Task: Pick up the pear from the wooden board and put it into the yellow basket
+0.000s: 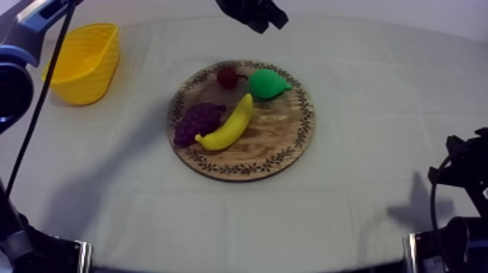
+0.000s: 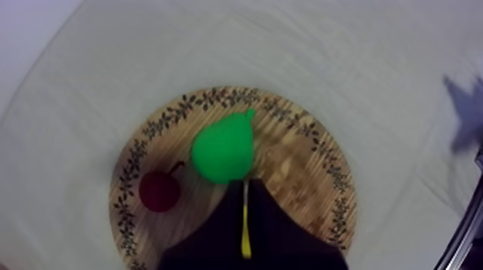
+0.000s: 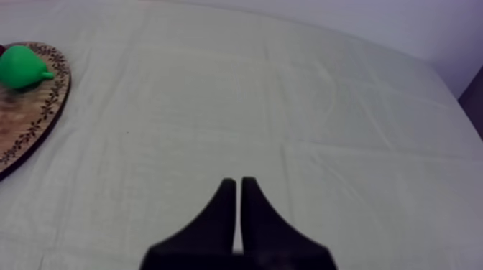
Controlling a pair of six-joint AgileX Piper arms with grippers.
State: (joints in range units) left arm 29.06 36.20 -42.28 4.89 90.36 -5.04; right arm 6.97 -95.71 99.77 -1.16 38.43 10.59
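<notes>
While the pear (image 1: 269, 83) lies on the wooden board (image 1: 283, 145), just beside the small red fruit (image 1: 227, 76) and near the banana (image 1: 229, 125), my left arm reaches in from the far side. Its left gripper (image 2: 244, 183) hangs over the board, tips aimed at the pear — fingers pressed into a narrow wedge, gripping nothing. The yellow basket (image 1: 83, 62) stands well apart at the table's left; my right gripper (image 3: 238, 181) rests low over bare cloth (image 3: 287, 108) — fingers together, empty.
</notes>
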